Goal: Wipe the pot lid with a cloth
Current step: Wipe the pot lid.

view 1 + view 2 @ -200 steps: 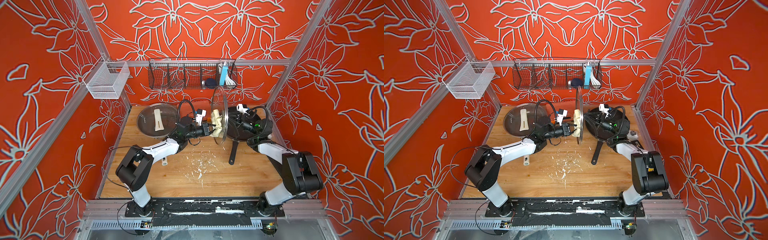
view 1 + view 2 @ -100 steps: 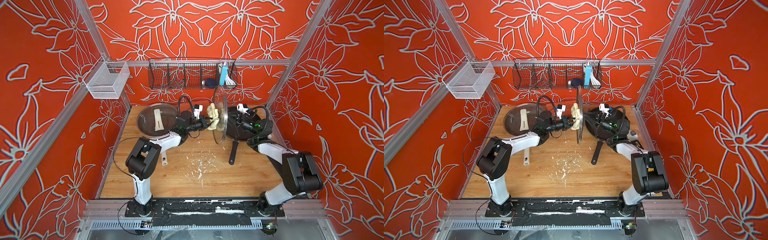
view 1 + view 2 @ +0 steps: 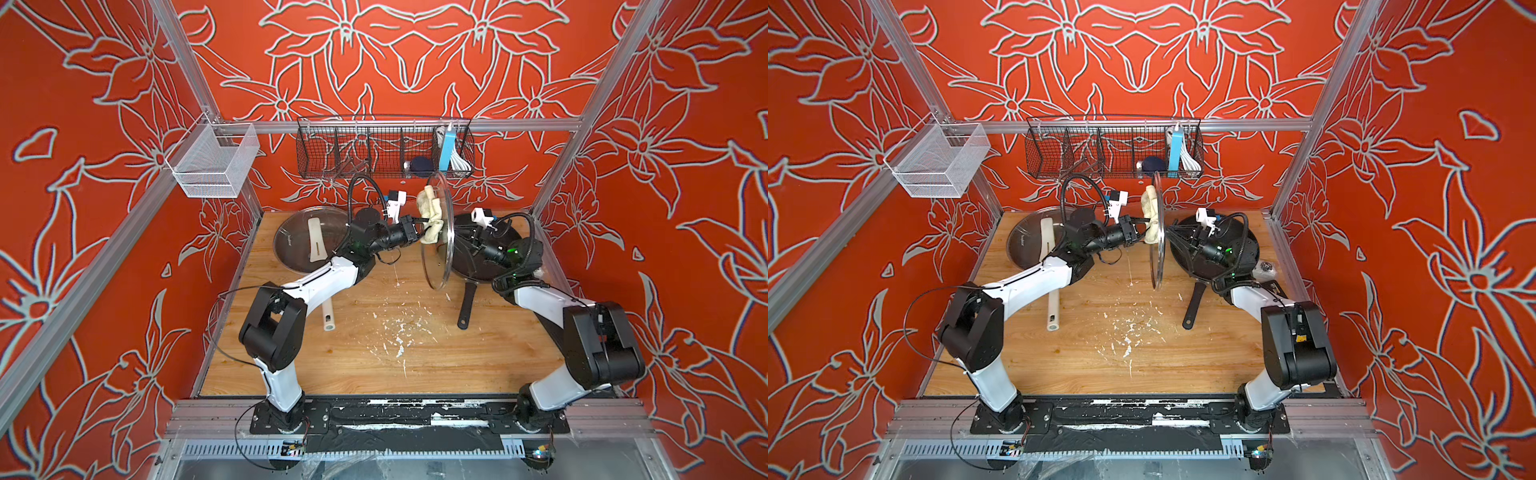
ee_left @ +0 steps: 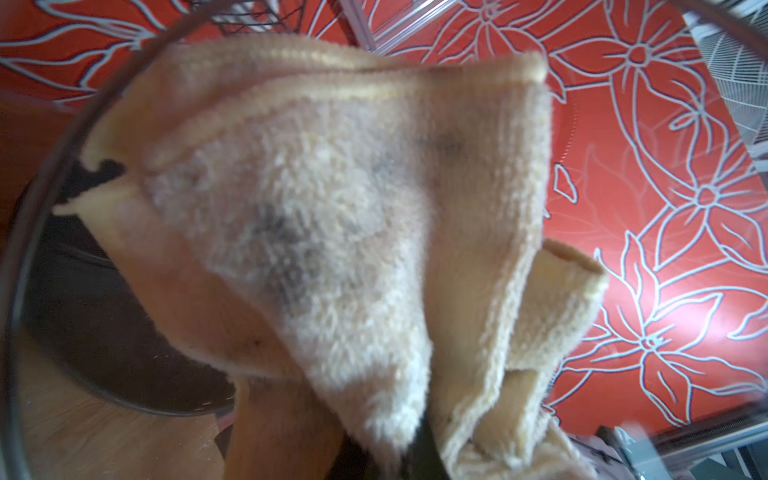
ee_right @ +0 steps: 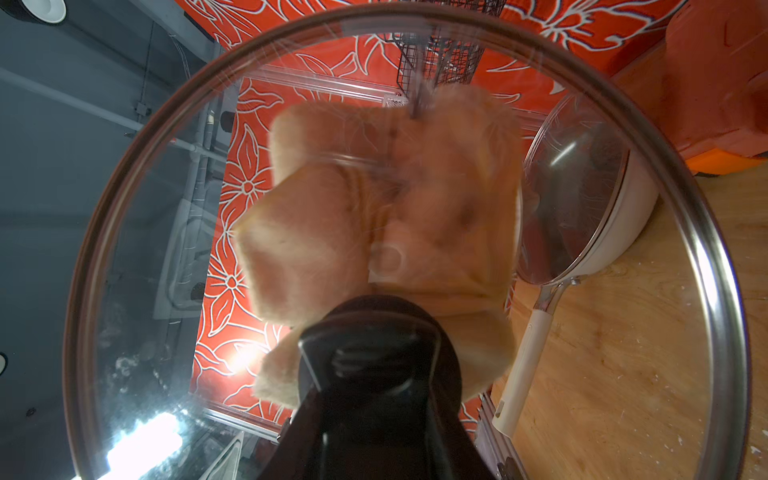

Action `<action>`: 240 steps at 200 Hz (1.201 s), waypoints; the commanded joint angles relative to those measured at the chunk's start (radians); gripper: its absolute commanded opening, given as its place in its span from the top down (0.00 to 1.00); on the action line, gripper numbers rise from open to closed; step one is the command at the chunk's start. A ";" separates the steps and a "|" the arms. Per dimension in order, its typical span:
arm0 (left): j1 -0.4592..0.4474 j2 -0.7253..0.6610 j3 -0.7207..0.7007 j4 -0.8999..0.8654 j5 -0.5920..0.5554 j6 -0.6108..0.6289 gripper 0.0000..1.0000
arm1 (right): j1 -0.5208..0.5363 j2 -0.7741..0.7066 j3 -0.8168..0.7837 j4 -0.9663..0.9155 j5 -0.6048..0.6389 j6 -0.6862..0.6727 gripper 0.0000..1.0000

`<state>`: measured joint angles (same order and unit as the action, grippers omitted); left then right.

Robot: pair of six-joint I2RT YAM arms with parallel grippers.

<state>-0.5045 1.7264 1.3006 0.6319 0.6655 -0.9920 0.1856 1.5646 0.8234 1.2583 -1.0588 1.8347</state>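
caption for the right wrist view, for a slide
Through the glass lid: the cloth on its far side, black knob in front.

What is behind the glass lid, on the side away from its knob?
The cream cloth, against the lid. The left gripper holding it is hidden behind the cloth from there.

You've got the cloth (image 4: 332, 208) as cream terry towelling, rough fluffy nap, grey stains. Your pot lid (image 5: 166, 257) is clear smooth glass, glossy with glare, in a polished metal rim (image 5: 715, 257); its knob (image 5: 374, 361) looks like glossy black plastic. Your table (image 3: 374, 365) is grained matt wood, flecked white. The black pan (image 3: 471, 272) reads matt. The wall basket (image 3: 353, 149) is dark wire, the side basket (image 3: 212, 162) pale fine metal mesh.
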 commanded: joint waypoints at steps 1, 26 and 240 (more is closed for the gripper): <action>-0.034 -0.097 -0.026 0.016 0.008 0.055 1.00 | 0.007 -0.023 0.026 0.153 0.022 0.011 1.00; -0.075 -0.161 -0.075 0.000 0.000 0.083 1.00 | 0.008 -0.022 0.027 0.153 0.023 0.010 1.00; -0.062 -0.085 -0.317 0.097 -0.001 0.039 1.00 | 0.008 -0.037 0.048 0.153 0.028 0.015 1.00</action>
<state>-0.5648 1.6569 0.9688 0.6662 0.6342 -0.9272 0.1848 1.5661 0.8234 1.2606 -1.0653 1.8355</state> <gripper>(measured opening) 0.061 0.334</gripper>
